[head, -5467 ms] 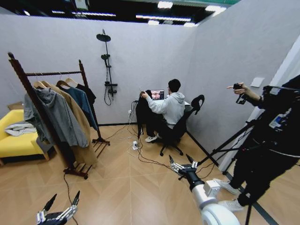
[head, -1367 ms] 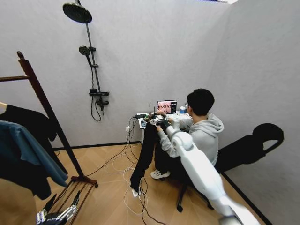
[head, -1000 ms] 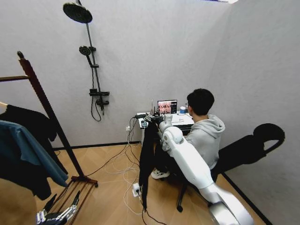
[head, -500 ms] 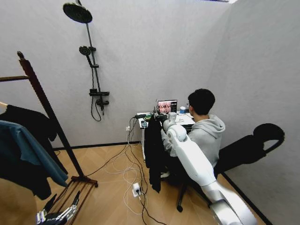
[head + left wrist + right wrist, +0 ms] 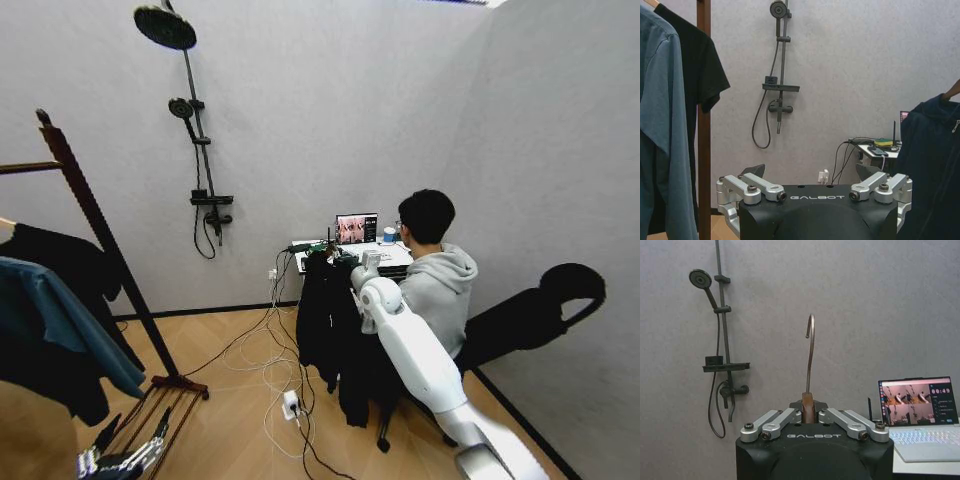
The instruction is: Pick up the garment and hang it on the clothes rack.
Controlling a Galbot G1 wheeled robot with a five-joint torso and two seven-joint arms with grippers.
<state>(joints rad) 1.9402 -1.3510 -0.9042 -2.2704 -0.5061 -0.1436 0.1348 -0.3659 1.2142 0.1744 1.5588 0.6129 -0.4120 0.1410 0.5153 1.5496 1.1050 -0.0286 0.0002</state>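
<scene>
Since half a second ago the garment (image 5: 340, 335) has turned from edge-on to broadside and now hangs wider in front of the seated person's (image 5: 438, 285) chair. It hangs with its long axis vertical, from the hanger neck (image 5: 808, 410) that the right gripper (image 5: 348, 259) is clamped on; the hanger's metal hook (image 5: 810, 352) points straight up above the fingers. The garment is off the floor, beside the desk (image 5: 385, 262) with the laptop (image 5: 357, 228), above loose cables (image 5: 285, 375). The clothes rack (image 5: 95, 235) stands well apart at the left of the head view, already carrying a blue sweater (image 5: 65, 330) and a black garment (image 5: 60, 265). The shower stand (image 5: 195, 140) is on the wall between rack and garment. The left gripper (image 5: 128, 450) is held level at the height of the hanging clothes, its fingers spread apart and holding nothing.
</scene>
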